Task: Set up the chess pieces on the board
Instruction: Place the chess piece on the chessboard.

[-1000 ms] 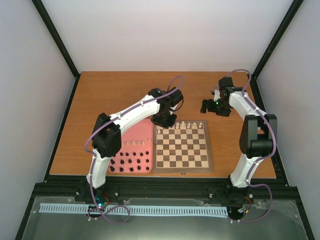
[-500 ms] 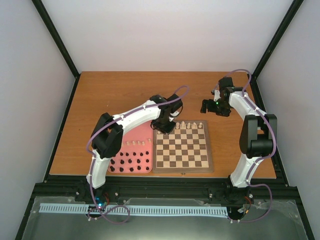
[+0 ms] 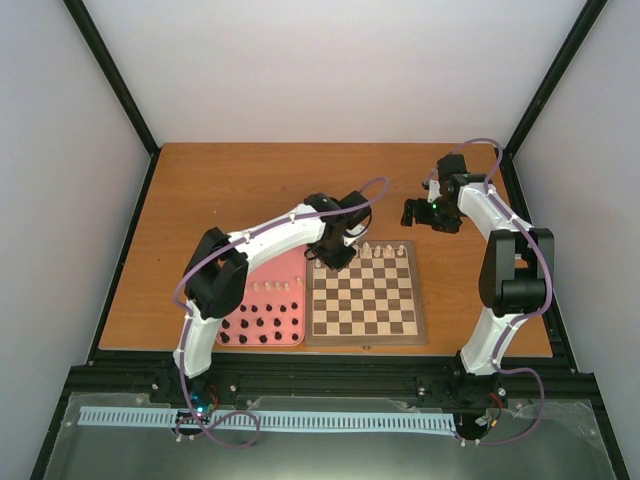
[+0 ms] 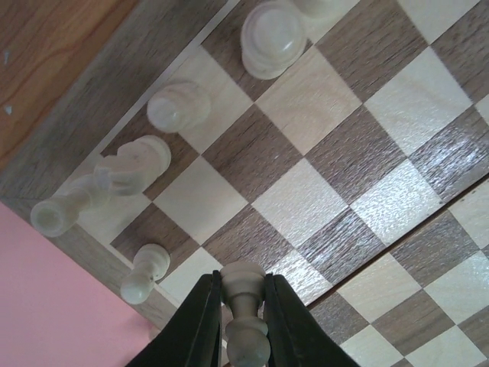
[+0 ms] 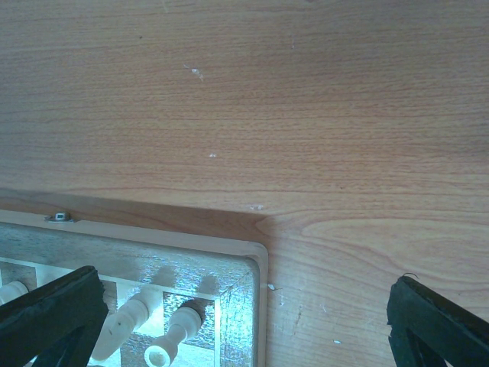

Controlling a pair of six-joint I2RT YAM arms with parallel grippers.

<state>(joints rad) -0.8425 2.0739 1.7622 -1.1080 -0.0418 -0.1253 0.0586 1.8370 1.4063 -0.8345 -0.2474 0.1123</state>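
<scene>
The board (image 3: 362, 292) lies at the table's front middle. Cream-white chess pieces (image 3: 385, 248) stand along its far row. My left gripper (image 3: 333, 254) hangs over the board's far left corner. In the left wrist view it (image 4: 238, 284) is shut on a cream-white pawn (image 4: 244, 321), just above the board (image 4: 283, 153). A rook (image 4: 52, 215), a knight (image 4: 131, 168), another piece (image 4: 177, 107) and a pawn (image 4: 145, 272) stand by that corner. My right gripper (image 3: 415, 212) is open and empty beyond the far right corner (image 5: 238, 284).
A pink tray (image 3: 292, 330) lies left of the board, with black figures (image 3: 262, 326) and a row of cream pawns (image 3: 275, 286). Its pink surface also shows in the left wrist view (image 4: 46, 306). Two cream pieces (image 5: 145, 325) stand by the board's right corner.
My left gripper has moved a little toward the front and down over the board's far left corner, with the pawn in it. The right arm has not moved.
</scene>
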